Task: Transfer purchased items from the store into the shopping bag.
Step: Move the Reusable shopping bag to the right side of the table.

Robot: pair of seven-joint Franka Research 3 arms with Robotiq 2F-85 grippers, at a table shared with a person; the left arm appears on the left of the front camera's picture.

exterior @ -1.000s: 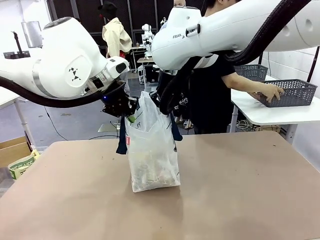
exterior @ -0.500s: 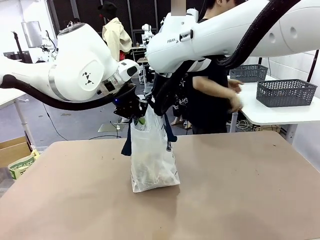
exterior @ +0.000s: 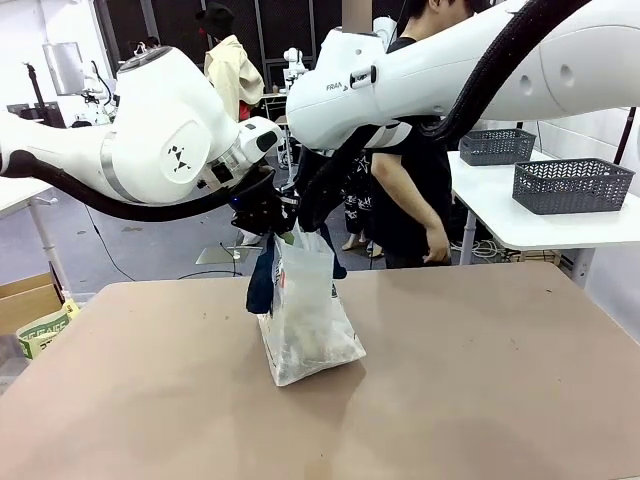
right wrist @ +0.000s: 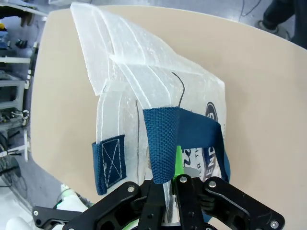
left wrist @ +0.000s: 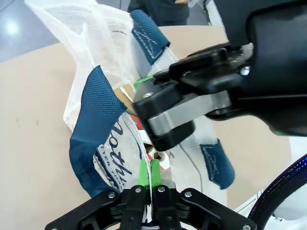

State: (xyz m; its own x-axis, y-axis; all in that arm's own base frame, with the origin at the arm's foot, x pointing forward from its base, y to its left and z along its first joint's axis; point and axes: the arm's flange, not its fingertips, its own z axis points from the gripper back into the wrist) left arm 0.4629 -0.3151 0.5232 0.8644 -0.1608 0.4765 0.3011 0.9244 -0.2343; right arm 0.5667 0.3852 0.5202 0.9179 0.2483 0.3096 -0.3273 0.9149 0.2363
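**While both grippers pinch the bag's top, loading looks close to done**

As seen from the front, the shopping bag (exterior: 305,320) rests with its bottom on the brown table (exterior: 480,390), near the middle, and leans to one side. The left gripper (exterior: 272,215) and right gripper (exterior: 305,208) meet just above its mouth.

- Left wrist view: the left gripper (left wrist: 149,175) has its green pads pressed together on the bag's plastic beside a navy handle (left wrist: 93,129).
- Right wrist view: the right gripper (right wrist: 170,184) is clamped down on the rim where a handle strap (right wrist: 175,127) folds over.
- Purchased items (exterior: 312,345) show as pale and yellowish shapes low inside the translucent wall; single pieces cannot be told apart.

Judgement: the goods are bagged and the mouth is gathered, so the transfer looks late or finished. Whether more goods wait elsewhere cannot be told.

Writing:
- White bag wall (left wrist: 117,155): navy letters "nothy", cut off.
- Navy oval logo in the right wrist view: "END", partial.
- Right arm (exterior: 450,70): "FRAN".
- Small red tag (left wrist: 139,123): unreadable.
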